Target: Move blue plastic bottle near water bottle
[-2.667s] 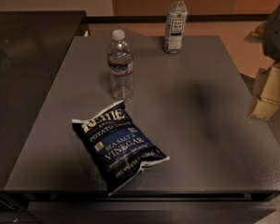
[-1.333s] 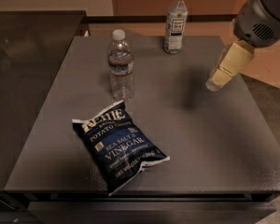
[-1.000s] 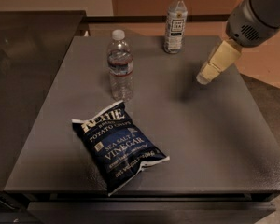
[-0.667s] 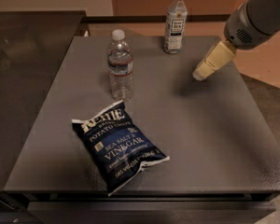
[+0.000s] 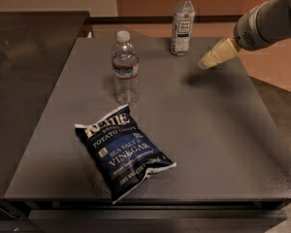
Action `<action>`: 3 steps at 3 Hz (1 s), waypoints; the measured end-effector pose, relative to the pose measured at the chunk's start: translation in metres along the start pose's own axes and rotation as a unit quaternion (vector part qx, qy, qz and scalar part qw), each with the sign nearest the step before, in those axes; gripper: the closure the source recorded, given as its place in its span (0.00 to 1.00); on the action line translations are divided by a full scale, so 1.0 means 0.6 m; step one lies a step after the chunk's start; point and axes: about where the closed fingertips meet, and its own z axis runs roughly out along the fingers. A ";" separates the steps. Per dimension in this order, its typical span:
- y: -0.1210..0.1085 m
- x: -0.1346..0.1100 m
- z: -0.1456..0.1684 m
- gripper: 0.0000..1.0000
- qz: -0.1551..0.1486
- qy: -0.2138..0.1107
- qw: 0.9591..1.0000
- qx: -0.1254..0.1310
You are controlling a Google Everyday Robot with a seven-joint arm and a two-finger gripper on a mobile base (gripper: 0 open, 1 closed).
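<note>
The blue plastic bottle, clear with a white cap and a large white label, stands upright at the far edge of the dark table. The water bottle, ribbed with a narrow reddish band, stands upright left of centre, nearer to me. My gripper comes in from the right on a grey arm. It hovers above the table, a short way right of the blue plastic bottle and slightly nearer, apart from it. It holds nothing.
A dark blue bag of Kettle sea salt and vinegar chips lies flat near the table's front. A second dark surface adjoins on the left. The floor lies beyond the table's right edge.
My gripper has moved from the table's right side to the left, toward the blue plastic bottle. Both bottles and the chip bag have stayed put.
</note>
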 end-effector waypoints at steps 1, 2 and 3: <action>-0.029 -0.016 0.039 0.00 0.018 -0.040 0.999 0.019; -0.041 -0.032 0.086 0.00 0.036 -0.072 0.996 0.024; -0.041 -0.045 0.130 0.00 0.052 -0.099 0.994 0.013</action>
